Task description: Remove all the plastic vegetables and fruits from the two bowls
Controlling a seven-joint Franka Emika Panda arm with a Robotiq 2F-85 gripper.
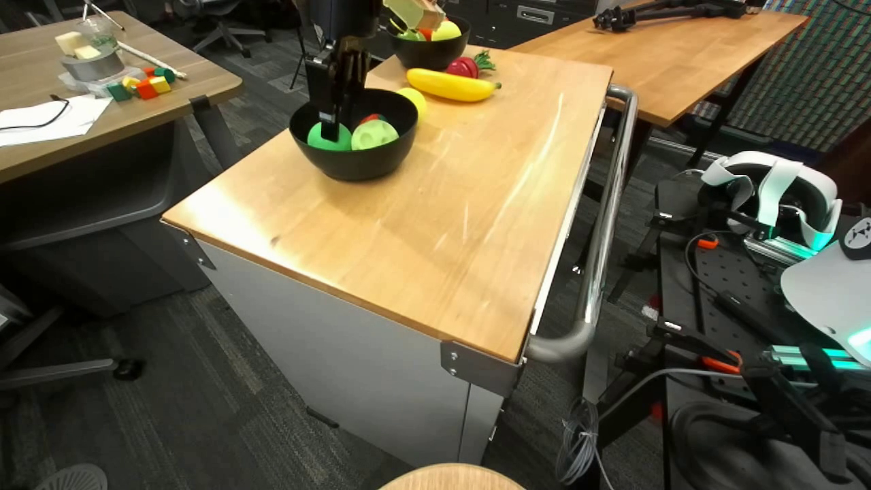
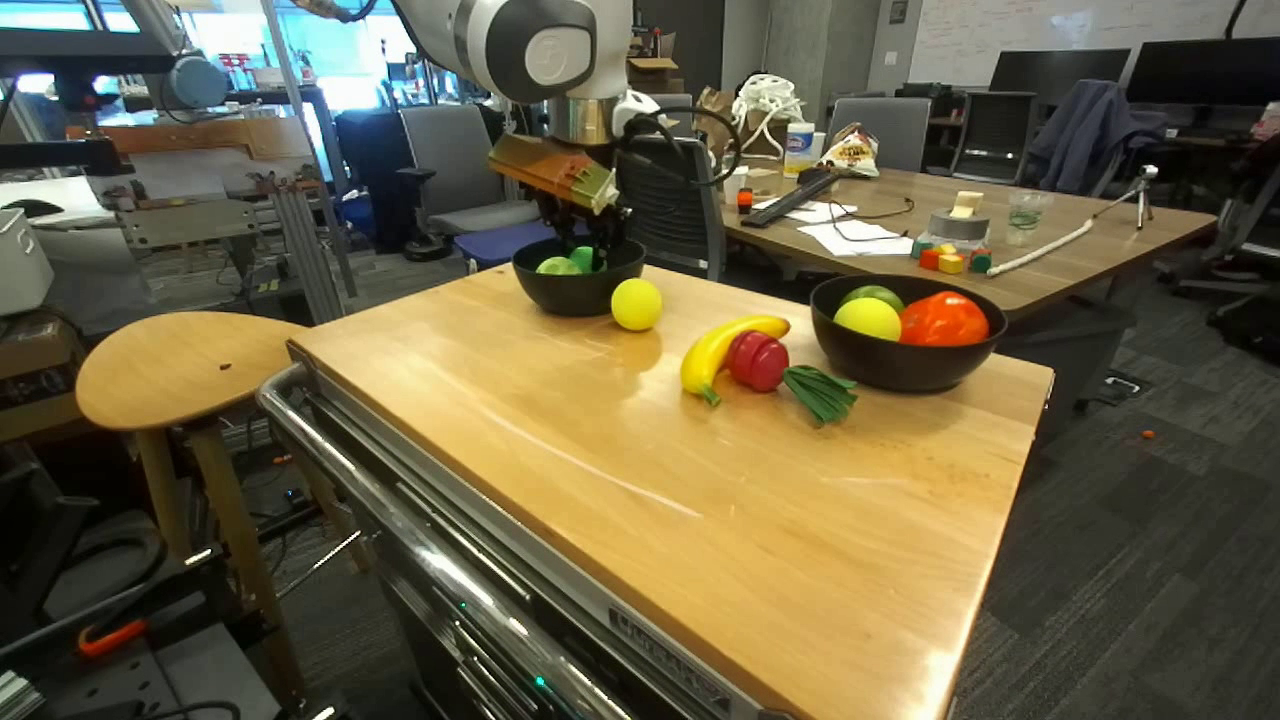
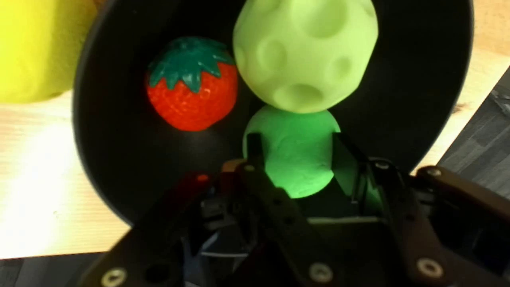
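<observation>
dark grey carpet (image 1: 224, 381) covers the floor of this office-like room; behind are a bright window (image 2: 355, 75) and a whiteboard (image 2: 1050, 28), whose handwriting is too small to read. the wooden top (image 2: 720, 520) of the cart (image 1: 354, 340) is glossy, with pale scratches, and a metal handle (image 1: 610, 211) runs along its side. below its edge sits a plate (image 2: 668, 657) with blurred letters, which i cannot read surely; the label of a white canister (image 2: 799, 150) on the brown desk (image 2: 1080, 255) is too small.

the claw (image 3: 297, 147) is half open over the bright green ball (image 3: 299, 171), one fingertip at each side, inside a black bowl (image 1: 354, 165). in the same bowl lie a pale green dented ball (image 3: 306, 56), just beside the bright one, and a strawberry (image 3: 195, 97). on the wood beside this bowl rests a yellow ball (image 2: 636, 304); the banana (image 1: 452, 85) and a red radish-like vegetable (image 2: 758, 361) lie near another black bowl (image 2: 900, 367), which holds a red tomato-like piece (image 2: 945, 320), a yellow fruit (image 2: 868, 320) and a green fruit (image 2: 880, 293).
</observation>
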